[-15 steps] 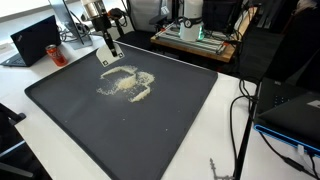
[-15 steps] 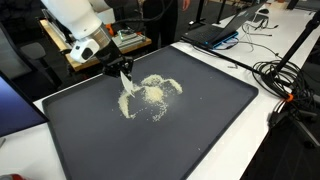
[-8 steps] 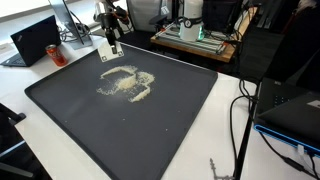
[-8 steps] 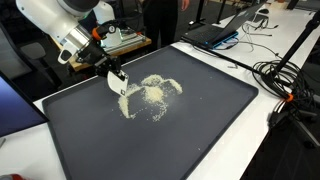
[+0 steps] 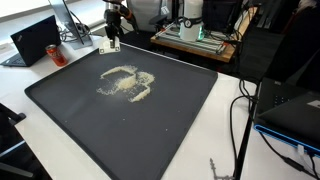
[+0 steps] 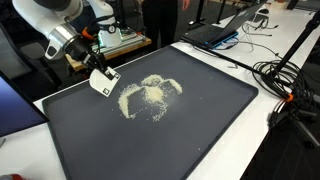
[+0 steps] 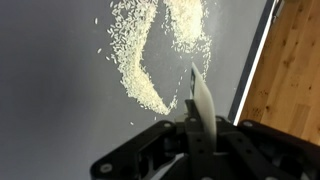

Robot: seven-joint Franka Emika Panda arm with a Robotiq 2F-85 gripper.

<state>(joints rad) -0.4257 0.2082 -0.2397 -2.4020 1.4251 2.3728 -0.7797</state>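
White flat scraper (image 6: 102,81) clamped in the pincer (image 6: 96,71), beside scattered rice (image 6: 150,95)

A white table (image 5: 222,110) is covered by a dark mat (image 5: 100,130), on which rice grains (image 5: 125,84) are scattered.

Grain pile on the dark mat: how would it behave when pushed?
Probably loose: the grain pile lies as separate small grains with strays around, so it should spread, not slide whole. Likely light; the thin white scraper may ride over some.
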